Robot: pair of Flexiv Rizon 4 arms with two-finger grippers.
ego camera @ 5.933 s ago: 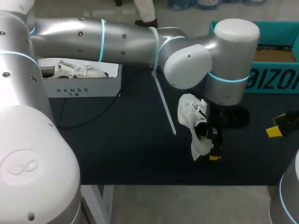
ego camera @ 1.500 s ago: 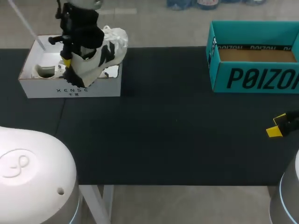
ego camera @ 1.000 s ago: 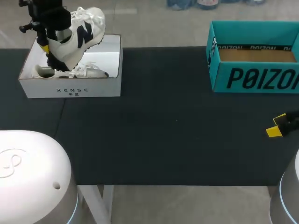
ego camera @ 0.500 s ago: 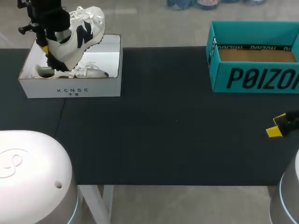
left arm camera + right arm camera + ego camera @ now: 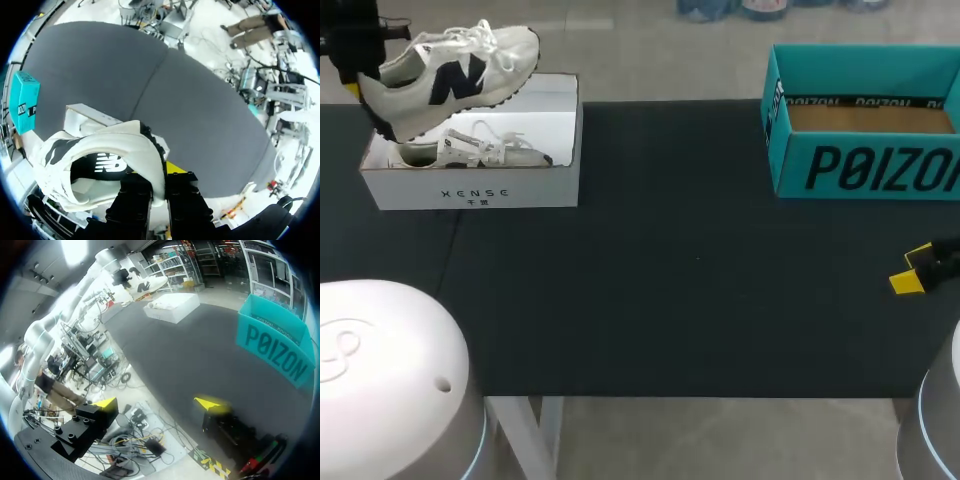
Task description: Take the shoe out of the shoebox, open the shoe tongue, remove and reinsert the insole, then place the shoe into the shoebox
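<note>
Shoe (image 5: 450,80) — tilted now, white, navy emblem

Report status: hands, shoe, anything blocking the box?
Left hand shut on shoe at the heel, held above white shoebox. Right hand open, near table's right edge. Second shoe lies inside the box, beneath.

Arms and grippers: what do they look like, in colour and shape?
Left arm and right arm: smooth, rounded silver-white housings with light-blue rings. Left gripper and right gripper: black, blocky fingers with yellow tips.
</note>
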